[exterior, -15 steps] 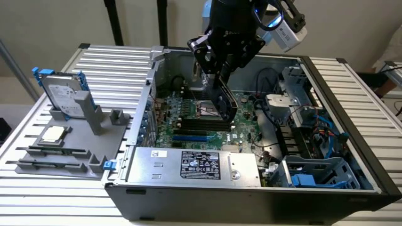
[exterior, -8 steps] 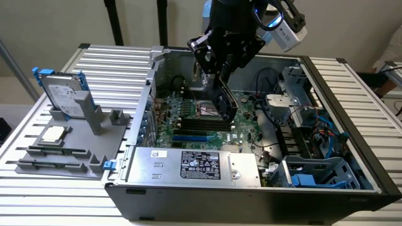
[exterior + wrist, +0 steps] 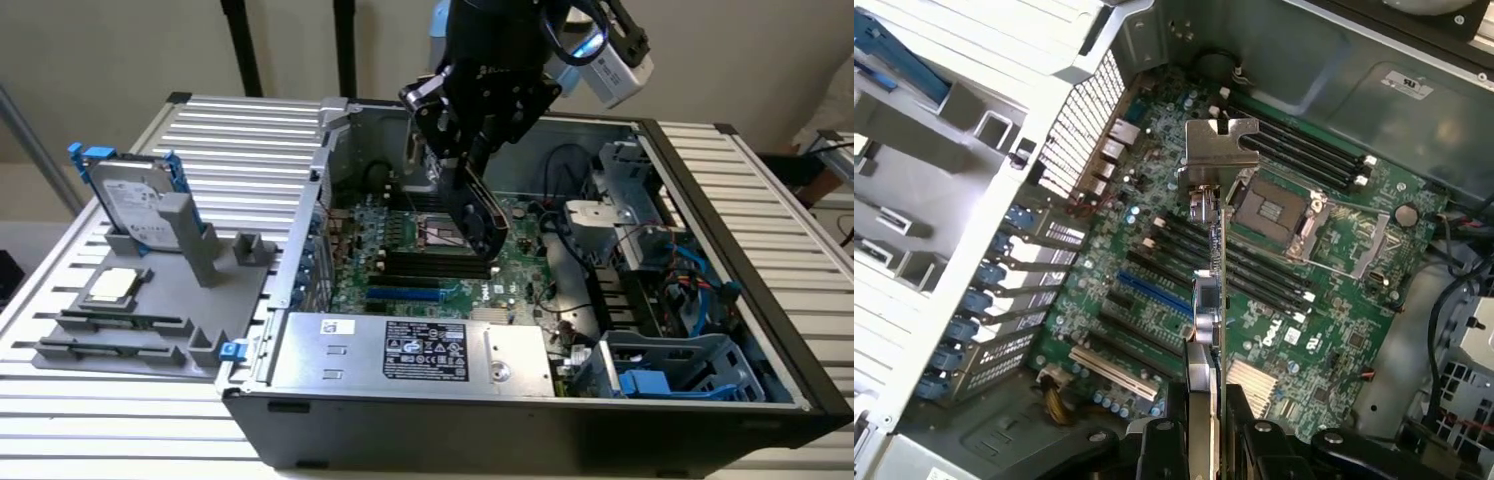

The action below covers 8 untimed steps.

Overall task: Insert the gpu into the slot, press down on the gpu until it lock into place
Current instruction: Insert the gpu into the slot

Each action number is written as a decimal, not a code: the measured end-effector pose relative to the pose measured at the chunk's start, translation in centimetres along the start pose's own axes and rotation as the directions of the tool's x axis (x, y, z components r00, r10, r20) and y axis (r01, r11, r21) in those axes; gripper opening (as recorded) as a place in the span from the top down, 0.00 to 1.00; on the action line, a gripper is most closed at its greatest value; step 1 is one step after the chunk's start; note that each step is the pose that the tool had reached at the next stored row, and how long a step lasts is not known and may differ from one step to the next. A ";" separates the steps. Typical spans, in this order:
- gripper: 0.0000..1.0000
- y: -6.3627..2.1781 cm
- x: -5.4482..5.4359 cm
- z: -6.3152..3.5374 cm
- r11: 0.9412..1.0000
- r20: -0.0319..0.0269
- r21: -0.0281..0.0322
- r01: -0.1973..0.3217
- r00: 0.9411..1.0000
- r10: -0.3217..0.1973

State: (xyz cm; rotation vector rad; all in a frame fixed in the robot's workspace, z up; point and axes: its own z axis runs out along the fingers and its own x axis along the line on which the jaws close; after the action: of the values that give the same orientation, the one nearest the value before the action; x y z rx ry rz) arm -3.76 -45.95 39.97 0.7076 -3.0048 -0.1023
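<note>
My gripper (image 3: pixel 465 150) hangs over the open computer case, shut on the gpu (image 3: pixel 478 215), a thin black card held upright with its long edge pointing down at the green motherboard (image 3: pixel 521 270). The wrist view shows the gpu (image 3: pixel 1206 310) edge-on, its metal end bracket (image 3: pixel 1221 150) at the far end and my gripper (image 3: pixel 1206 425) clamping it from both sides. The bright-blue slot (image 3: pixel 404 296) lies uncovered on the board, nearer the power supply than the card's lower edge. In the wrist view the slot (image 3: pixel 1154 297) sits just beside the card, and the card is above the board, not touching it.
A silver labelled power-supply box (image 3: pixel 414 350) fills the case's near side. Black memory slots (image 3: pixel 430 265) and a CPU socket (image 3: pixel 1274 205) lie under the card. Cables and a blue drive cage (image 3: pixel 667 370) crowd the exterior view's right. A grey fixture with a hard drive (image 3: pixel 134 205) stands outside the case.
</note>
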 end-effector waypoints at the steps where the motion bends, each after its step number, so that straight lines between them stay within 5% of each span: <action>1: 0.74 0.00 0.0 -0.01 1.000 -0.001 0.001 0.016 1.000 -0.016; 8: 0.74 0.01 0.0 -0.11 0.991 -0.011 0.004 0.136 0.991 -0.135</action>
State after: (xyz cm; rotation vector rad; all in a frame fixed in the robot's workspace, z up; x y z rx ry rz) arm -3.76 -45.95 40.09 0.9096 -2.9456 -0.0966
